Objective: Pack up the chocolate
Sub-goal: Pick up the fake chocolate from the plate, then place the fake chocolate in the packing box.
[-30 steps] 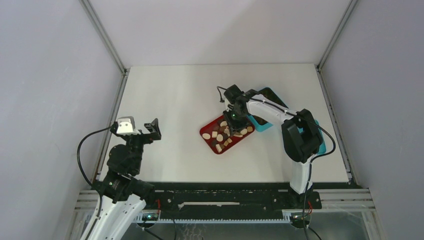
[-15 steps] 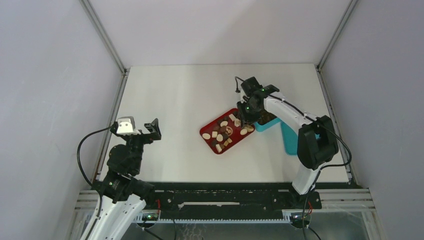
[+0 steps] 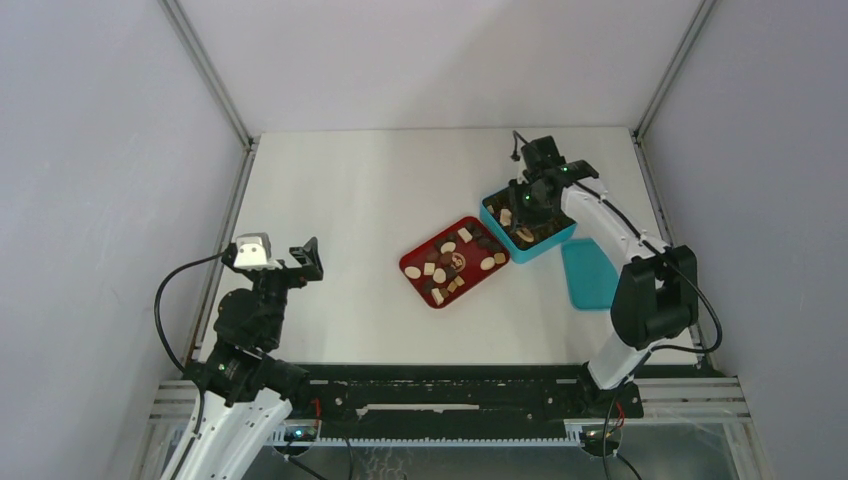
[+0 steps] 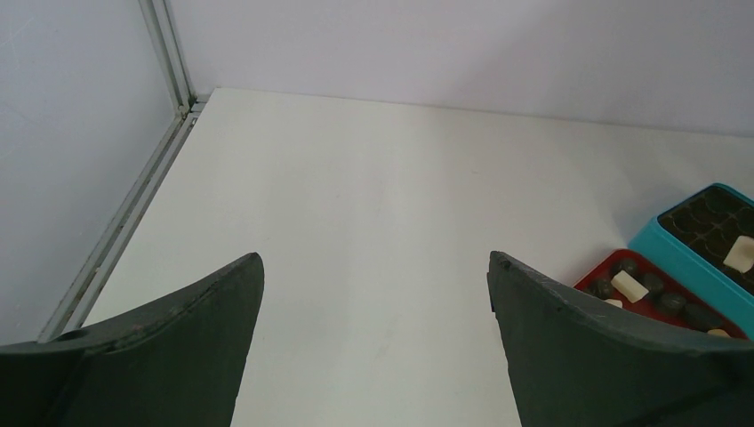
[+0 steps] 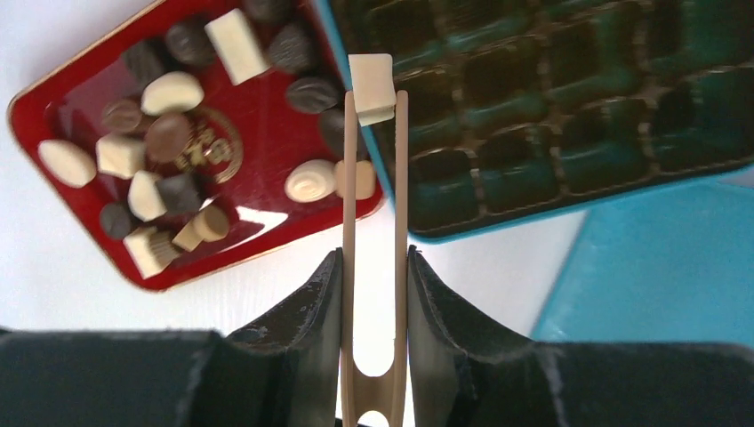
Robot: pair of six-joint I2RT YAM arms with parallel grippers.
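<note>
White tabletop point(image 3: 350, 200) below, my right claw point(image 5: 373, 258) squeezes the wooden tongs point(image 5: 349, 222), which pinch a cream-white chocolate block point(image 5: 371, 87). It has just travelled from the red tray point(image 5: 267, 227) beside the teal box point(image 5: 498, 229) to above one of the box's edge cells, so release looks next. My left claw point(image 4: 373, 258) idles spread, well apart from the box.

No lettering can be read anywhere; a gold emblem point(image 5: 212, 140) at the centre of the red tray point(image 5: 267, 133) is too blurred to decipher.
</note>
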